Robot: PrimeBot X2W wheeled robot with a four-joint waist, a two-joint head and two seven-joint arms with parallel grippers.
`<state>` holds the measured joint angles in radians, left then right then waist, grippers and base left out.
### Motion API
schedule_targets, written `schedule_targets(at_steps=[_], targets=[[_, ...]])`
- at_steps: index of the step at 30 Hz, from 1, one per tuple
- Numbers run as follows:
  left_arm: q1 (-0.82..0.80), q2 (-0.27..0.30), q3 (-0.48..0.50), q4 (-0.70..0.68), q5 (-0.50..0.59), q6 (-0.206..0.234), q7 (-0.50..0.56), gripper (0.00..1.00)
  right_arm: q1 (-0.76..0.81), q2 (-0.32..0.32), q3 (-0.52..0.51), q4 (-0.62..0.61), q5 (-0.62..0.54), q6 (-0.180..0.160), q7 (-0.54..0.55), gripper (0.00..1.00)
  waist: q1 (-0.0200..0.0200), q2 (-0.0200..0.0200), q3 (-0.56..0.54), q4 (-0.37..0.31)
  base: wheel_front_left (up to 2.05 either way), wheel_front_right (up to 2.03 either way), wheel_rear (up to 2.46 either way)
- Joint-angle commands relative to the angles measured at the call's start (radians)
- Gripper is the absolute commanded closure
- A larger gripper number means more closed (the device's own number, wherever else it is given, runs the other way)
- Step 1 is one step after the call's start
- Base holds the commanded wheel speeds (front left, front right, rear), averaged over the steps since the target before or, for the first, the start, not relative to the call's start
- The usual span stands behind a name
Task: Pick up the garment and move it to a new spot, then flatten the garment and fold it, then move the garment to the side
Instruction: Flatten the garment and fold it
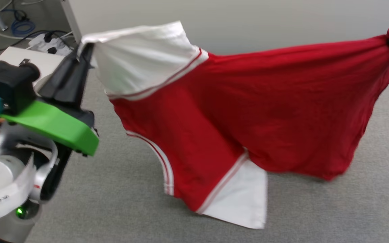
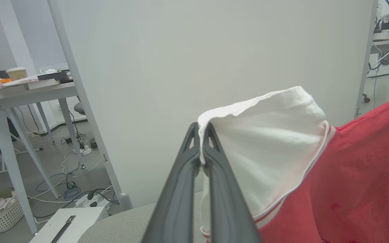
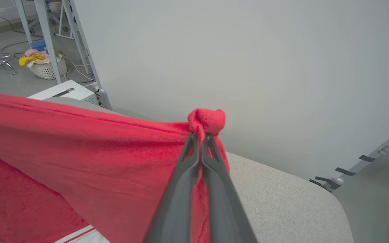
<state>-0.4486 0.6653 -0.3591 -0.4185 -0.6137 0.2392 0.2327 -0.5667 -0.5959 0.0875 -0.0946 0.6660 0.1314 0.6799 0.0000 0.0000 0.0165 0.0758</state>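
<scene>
red garment (image 1: pixel 265 111) | stretched aloft | left gripper (image 2: pixel 200 140) pinching | right gripper (image 3: pixel 200 140) pinching

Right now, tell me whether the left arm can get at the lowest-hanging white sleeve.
Probably not yet: the left end effector is shut on the upper sleeve of the shirt, holding it stretched. Nothing blocks the lower sleeve, but it must let go first.

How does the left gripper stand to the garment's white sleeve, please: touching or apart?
Touching. The left wrist view shows the left gripper shut on the white sleeve at its edge, the cloth of the garment pinched between its two fingers.
</scene>
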Motion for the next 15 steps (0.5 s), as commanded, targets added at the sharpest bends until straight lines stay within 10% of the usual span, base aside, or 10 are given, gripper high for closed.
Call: schedule_targets(at_steps=[1,15], targets=[[-0.041,0.013,0.019,-0.009,0.023,0.009,-0.017,1.0,0.015,-0.002,-0.016,-0.027,0.007,-0.001,-0.013,1.0,0.0,0.0,-0.024,-0.041,0.0,0.0,0.0],[-0.253,0.078,0.064,-0.029,0.106,-0.037,-0.041,1.0,-0.027,0.033,-0.1,-0.159,-0.007,-0.001,-0.057,1.0,0.0,0.0,0.111,-0.087,0.0,0.0,0.0]])
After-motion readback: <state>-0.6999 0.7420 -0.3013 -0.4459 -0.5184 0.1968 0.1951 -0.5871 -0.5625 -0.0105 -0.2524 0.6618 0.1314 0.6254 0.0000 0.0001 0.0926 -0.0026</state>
